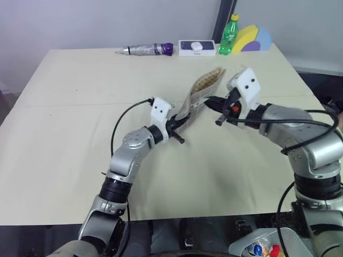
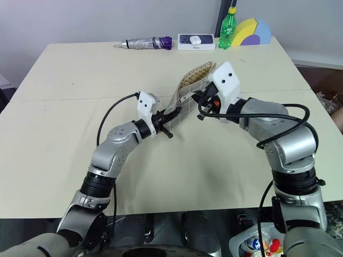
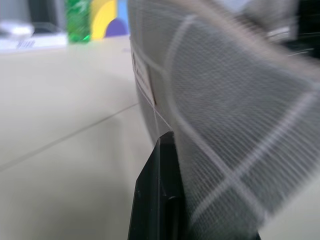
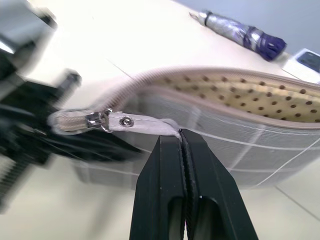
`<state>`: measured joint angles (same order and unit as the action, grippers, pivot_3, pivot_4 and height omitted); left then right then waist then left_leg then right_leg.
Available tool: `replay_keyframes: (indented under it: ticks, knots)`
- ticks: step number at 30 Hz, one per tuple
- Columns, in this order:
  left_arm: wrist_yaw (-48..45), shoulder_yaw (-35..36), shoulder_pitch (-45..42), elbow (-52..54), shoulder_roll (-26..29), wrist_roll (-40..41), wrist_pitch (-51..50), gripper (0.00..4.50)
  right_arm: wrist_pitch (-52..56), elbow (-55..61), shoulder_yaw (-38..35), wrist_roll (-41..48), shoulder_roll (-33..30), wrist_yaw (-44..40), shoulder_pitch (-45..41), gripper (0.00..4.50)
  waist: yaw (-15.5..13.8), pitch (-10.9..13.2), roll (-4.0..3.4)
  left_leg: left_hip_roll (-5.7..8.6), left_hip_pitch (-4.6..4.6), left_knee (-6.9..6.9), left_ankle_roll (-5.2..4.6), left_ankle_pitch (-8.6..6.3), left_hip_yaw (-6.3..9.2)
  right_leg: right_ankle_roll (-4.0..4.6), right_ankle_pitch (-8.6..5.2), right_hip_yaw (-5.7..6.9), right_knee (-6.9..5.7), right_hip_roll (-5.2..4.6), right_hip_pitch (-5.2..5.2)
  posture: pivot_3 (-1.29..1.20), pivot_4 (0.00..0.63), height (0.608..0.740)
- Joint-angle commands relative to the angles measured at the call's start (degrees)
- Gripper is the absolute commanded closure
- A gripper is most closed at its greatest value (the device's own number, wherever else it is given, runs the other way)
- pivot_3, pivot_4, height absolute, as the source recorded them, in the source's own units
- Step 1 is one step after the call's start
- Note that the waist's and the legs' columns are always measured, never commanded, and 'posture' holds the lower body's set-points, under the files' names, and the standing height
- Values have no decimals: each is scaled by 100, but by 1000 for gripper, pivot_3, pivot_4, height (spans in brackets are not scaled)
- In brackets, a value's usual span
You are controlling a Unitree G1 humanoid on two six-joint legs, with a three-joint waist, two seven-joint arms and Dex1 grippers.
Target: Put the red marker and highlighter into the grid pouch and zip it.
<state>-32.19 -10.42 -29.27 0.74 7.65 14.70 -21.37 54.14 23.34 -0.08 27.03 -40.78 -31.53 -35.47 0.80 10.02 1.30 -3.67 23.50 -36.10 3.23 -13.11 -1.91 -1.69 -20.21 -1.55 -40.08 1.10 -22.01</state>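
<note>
Pouch first: we see the grid pouch [image 1: 199,95] held up off the table [image 1: 69,134] between the two arms, near the middle of the table. Its long side slants, low by the left arm and climbing up and away toward the far right. The far end gapes open and we can see a tan lining with dark dots inside.

The left gripper [image 1: 176,126] pinches the low end of the pouch, its fingers pressed tight on the cloth. The right gripper [image 4: 181,134] has its two fingers pressed together on the pale zip pull tab [image 4: 145,122], just beside the open edge.

The right wrist view gives us what the head views do not: the small metal zip slider [image 4: 96,119], the pull tab and the dotted lining up close. The left wrist view shows the grey cloth and white lines right against one black finger [image 3: 157,195].

The head views show the far edge of the table: a folded umbrella [image 1: 146,50], a white-and-navy box [image 1: 196,47], a green bottle [image 1: 229,34] and a yellow and blue arch toy [image 1: 252,39], all well apart from the pouch.
</note>
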Motion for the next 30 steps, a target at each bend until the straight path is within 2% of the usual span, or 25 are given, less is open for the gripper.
replay_keyframes:
  ticks: [1,5,8,14,18,23,27,30]
  knots:
    - [-309,80,288,158,423,-104,292,4500,-418,-481,-505,-638,-569,235,-364,4475,18,0,0,0,0,1,0,0,-3,0,0,-4,0,0,-2,0,150,740]
    - [-552,5,478,247,791,-178,448,4500,-664,-856,-450,-709,-862,231,-439,4475,27,0,0,-2,0,4,0,0,-4,0,0,-6,0,3,-5,0,150,740]
    - [-539,-30,516,241,875,-206,500,4500,-719,-666,-291,-547,-855,67,-375,4475,13,0,0,-3,1,4,0,0,-5,0,0,-8,0,2,-8,0,150,740]
    - [-294,-165,486,114,719,-440,624,4500,-372,298,-24,96,-644,-387,-66,4475,-5,0,0,-3,4,2,0,0,-5,0,0,-7,0,-1,-9,0,150,740]
    - [-267,-305,426,32,570,-562,679,4500,-99,897,203,447,-180,-266,-60,4475,14,0,0,-3,6,2,-1,0,-6,0,0,-7,0,-1,-11,0,150,740]
    - [-328,-327,450,69,498,-583,686,4500,151,1012,293,455,138,-22,-164,4475,5,0,0,-5,7,1,-1,0,-4,0,0,-7,-1,1,-11,0,150,740]
    - [-405,-303,512,128,546,-544,687,4500,279,1041,303,505,102,-67,-156,4475,0,0,0,-3,7,1,-1,0,-5,0,0,-7,-1,-1,-11,0,150,740]
    - [-450,-273,525,141,563,-526,688,4500,288,1069,342,497,-9,-167,-108,3514,8,0,0,-4,7,2,-1,0,-5,0,0,-7,-1,-1,-12,0,150,740]
